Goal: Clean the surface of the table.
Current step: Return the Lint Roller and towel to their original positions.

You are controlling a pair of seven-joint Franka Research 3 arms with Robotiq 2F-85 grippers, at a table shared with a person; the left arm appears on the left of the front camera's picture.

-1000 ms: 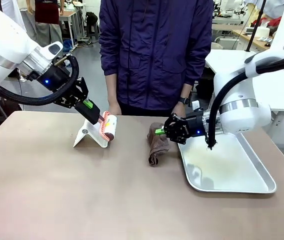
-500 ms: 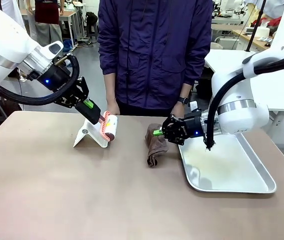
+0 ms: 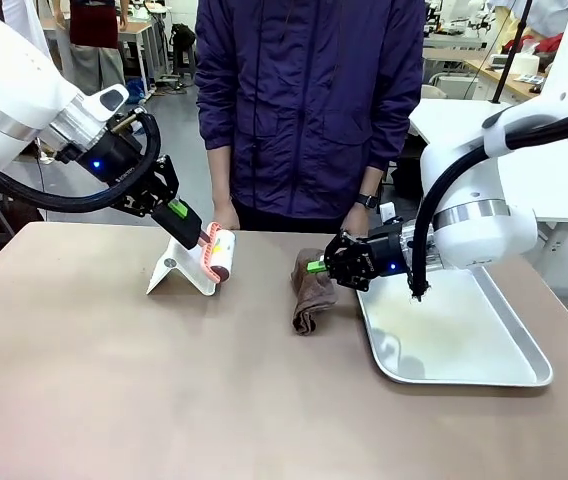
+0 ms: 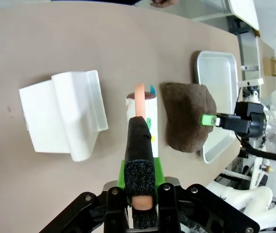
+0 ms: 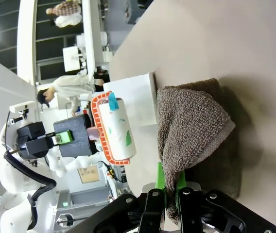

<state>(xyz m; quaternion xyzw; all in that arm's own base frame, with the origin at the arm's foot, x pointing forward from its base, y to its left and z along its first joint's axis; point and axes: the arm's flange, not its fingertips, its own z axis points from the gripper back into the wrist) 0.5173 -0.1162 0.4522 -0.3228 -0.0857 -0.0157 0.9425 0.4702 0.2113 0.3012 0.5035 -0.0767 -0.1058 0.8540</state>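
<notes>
Table | my left gripper clamps lint roller above white stand | right gripper pinches brown towel left of tray | no legible print

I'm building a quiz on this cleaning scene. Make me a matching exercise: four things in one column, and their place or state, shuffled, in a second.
Things:
1. lint roller
2. brown towel
3. metal tray
4. white stand

Place or state:
A. pinched at its edge by the right gripper
B. lying on the table, at the robot's right
C. held by its handle in the left gripper
D. standing on the table beside the roller

Pairs: 1-C, 2-A, 3-B, 4-D
</notes>
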